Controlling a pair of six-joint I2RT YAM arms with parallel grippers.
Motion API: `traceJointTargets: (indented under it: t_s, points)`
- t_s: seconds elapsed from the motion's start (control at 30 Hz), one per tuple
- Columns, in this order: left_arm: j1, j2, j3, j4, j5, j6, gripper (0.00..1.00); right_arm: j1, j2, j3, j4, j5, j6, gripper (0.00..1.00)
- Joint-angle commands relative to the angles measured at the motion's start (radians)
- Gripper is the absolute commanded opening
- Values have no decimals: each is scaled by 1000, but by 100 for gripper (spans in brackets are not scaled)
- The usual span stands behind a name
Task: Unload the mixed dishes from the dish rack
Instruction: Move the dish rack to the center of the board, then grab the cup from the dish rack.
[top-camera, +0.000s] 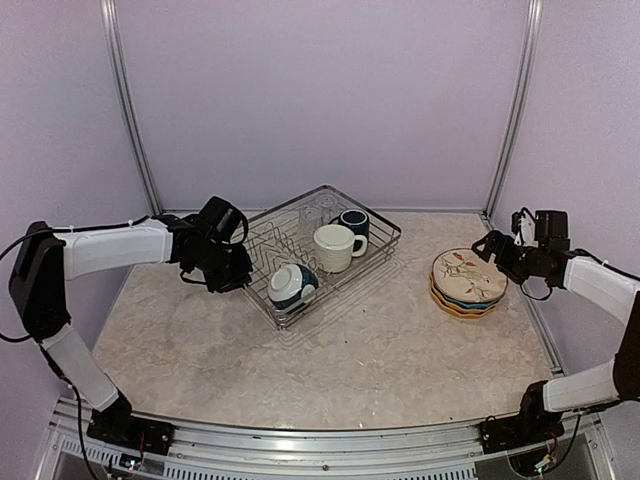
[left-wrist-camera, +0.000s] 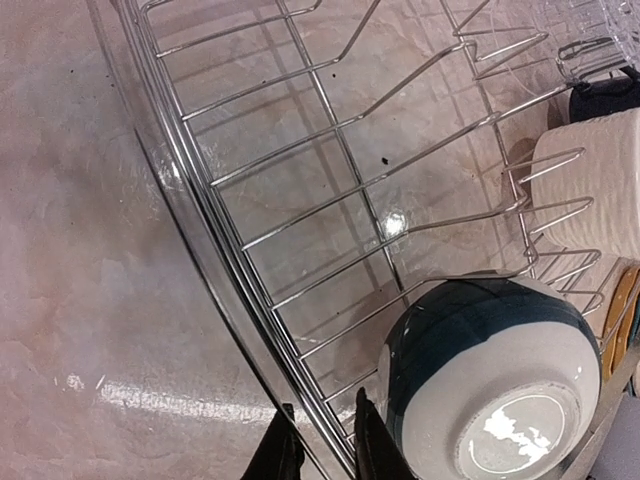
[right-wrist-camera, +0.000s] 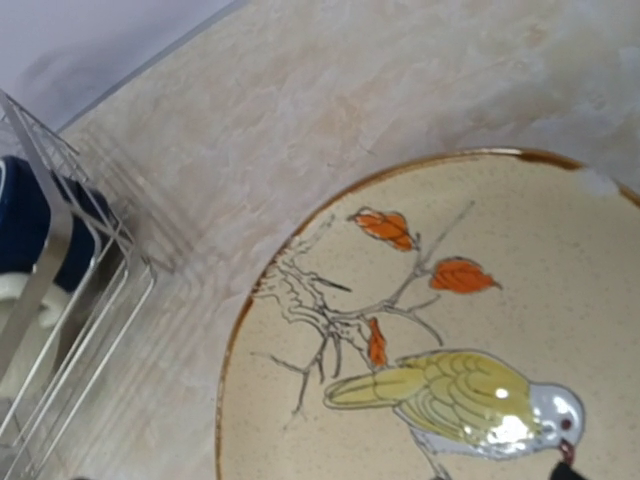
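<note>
Dark fingers (left-wrist-camera: 283, 455) of the left claw (left-wrist-camera: 325, 452) sit closest. They are pinched shut on the side wire of the dish rack (left-wrist-camera: 200, 200), with one finger inside the rack and one outside.

Just inside the rack, right beside that claw, the teal-and-white bowl (left-wrist-camera: 490, 380) lies tipped over with its bottom showing. Deeper in the rack, near the middle, stands the cream mug (top-camera: 335, 247). The navy mug (top-camera: 353, 221) is just behind it, and the clear glasses (top-camera: 318, 210) are in the far corner of the rack.

Out on the counter (top-camera: 330, 370), well apart from the rack on its right, the plates (top-camera: 468, 295) lie in a pile. The bird plate (right-wrist-camera: 450, 350) is on top. The right claw (top-camera: 490, 246) hangs wide open over that pile, at the edge away from the rack, and it holds nothing.

So I think the plates are done, and the bowl, both mugs and the glasses are left. The left claw seems to be dragging the rack across the counter. Next, the right claw will likely need to cross to the rack, come down over a mug, and grab its rim without bumping the wires.
</note>
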Motion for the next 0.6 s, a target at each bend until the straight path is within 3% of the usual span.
traceJointTargets:
  t_s: [0.0, 0.2, 0.27, 0.37, 0.57]
  points:
    - [-14, -80, -74, -60, -27, 91, 0, 27, 16, 38, -13, 33, -2, 97]
    - [-13, -179, -177, -121, -67, 115, 0, 58, 24, 51, -25, 66, -10, 97]
    - [-10, -209, -184, -160, -96, 127, 5, 73, 33, 61, -26, 78, -12, 97]
    - [-2, -242, -185, -202, -118, 148, 30, 106, 51, 77, -29, 91, -13, 97]
    - [8, -358, -155, -232, -171, 178, 66, 144, 65, 93, -38, 109, -21, 97]
